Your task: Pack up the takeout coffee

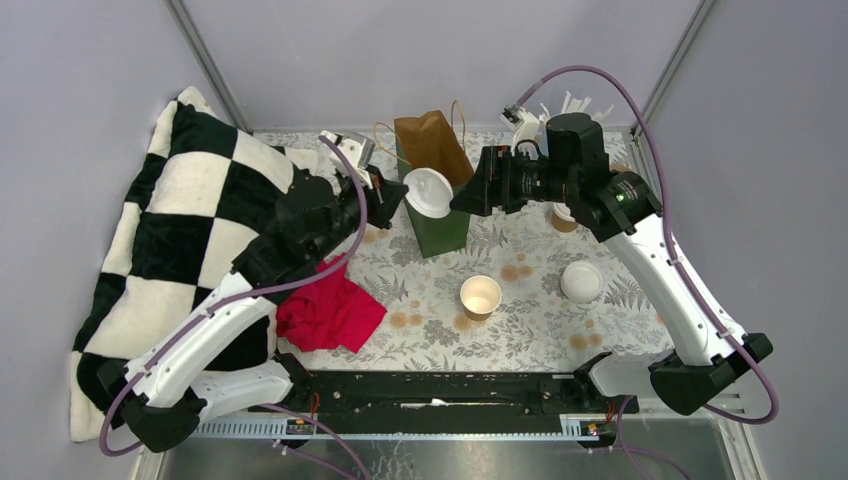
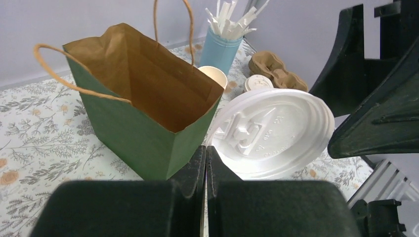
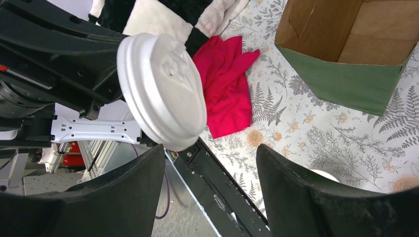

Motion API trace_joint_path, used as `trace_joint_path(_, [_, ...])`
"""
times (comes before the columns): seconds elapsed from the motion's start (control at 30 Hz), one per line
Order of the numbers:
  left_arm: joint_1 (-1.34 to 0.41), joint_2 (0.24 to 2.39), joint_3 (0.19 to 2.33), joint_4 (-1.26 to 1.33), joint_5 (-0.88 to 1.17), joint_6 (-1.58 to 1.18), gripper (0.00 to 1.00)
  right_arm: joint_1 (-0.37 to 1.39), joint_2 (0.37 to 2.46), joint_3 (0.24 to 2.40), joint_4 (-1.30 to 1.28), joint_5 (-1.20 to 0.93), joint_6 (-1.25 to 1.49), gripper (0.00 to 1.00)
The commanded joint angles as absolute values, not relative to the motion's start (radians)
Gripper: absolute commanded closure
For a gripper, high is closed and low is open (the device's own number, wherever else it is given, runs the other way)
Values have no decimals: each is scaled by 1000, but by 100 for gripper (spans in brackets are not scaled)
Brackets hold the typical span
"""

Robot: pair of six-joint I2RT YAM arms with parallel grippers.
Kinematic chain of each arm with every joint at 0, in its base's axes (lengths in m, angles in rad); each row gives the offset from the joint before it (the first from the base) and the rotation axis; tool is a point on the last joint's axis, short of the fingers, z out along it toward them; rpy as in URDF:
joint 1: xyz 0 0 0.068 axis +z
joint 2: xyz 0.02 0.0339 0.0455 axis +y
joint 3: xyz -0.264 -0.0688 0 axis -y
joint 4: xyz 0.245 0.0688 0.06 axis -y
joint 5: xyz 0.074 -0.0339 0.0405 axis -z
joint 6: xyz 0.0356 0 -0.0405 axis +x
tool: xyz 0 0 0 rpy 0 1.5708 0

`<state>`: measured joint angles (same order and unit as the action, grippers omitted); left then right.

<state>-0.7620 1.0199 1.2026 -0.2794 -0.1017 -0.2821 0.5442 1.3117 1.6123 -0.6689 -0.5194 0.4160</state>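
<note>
Beside green bag (image 1: 440, 228), white lid (image 1: 428, 190)

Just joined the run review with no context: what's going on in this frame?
The left gripper is shut on the rim of a white plastic lid, holding it in the air beside the open green paper bag. The right gripper faces it with jaws open and the lid just ahead of them, untouched. This looks like a handover. A lidless kraft cup stands on the table nearer the arm bases. No cup shows inside the bag.
</note>
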Motion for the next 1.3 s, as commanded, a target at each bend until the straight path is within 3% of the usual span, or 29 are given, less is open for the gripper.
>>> trace_joint_path(0.0, [-797, 1075, 1272, -241, -91, -200, 100, 571, 1303, 1633, -638, -532, 390, 27])
trace_joint_path(0.23, [-808, 1121, 1363, -350, -165, -285, 100, 628, 1359, 1729, -745, -276, 300, 46])
trace_joint_path(0.5, [-811, 1144, 1404, -469, -206, -339, 100, 744, 1357, 1741, -781, -74, 299, 27])
trace_joint_path(0.93, [-835, 1242, 1531, -728, -234, -505, 100, 832, 1469, 1853, -936, 277, 365, 36])
trace_joint_path(1.1, [-855, 1278, 1573, -803, -284, -522, 100, 884, 1533, 1926, -1023, 376, 374, 52])
trace_joint_path(1.27, [-862, 1334, 1647, -907, -323, -538, 100, 912, 1569, 1958, -1081, 445, 387, 62])
